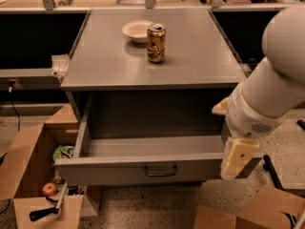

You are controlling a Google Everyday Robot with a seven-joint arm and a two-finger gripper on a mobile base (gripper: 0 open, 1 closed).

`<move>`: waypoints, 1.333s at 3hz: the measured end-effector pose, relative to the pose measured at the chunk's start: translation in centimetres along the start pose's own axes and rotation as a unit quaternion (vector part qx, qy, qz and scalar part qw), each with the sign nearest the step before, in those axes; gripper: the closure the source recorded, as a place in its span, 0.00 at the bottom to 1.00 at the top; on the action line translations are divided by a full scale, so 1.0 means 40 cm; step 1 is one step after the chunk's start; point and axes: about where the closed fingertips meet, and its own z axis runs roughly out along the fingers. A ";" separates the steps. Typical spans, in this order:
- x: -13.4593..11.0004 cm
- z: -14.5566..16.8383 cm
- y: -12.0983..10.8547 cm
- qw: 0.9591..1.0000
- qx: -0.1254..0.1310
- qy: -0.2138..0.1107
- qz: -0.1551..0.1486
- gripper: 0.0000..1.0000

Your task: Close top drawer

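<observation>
warm light, drawer (109, 169) inside dark, hand (237, 159) lit btm rt

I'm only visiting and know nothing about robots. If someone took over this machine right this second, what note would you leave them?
The tool is low at the right front corner of the top drawer; whether they touch cannot be told.
The top drawer is pulled far out and looks empty.
Done: nothing shows as done yet.
Left: push the drawer front in until it shuts.
A can and a bowl sit on the cabinet top.
</observation>
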 end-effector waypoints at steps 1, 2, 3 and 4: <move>0.025 0.153 0.065 0.999 -0.041 -0.015 0.007 0.36; 0.060 0.296 0.120 0.996 -0.077 -0.026 0.023 0.60; 0.114 0.453 0.145 0.993 -0.100 -0.031 0.052 0.91; 0.137 0.512 0.132 0.992 -0.097 -0.034 0.072 1.00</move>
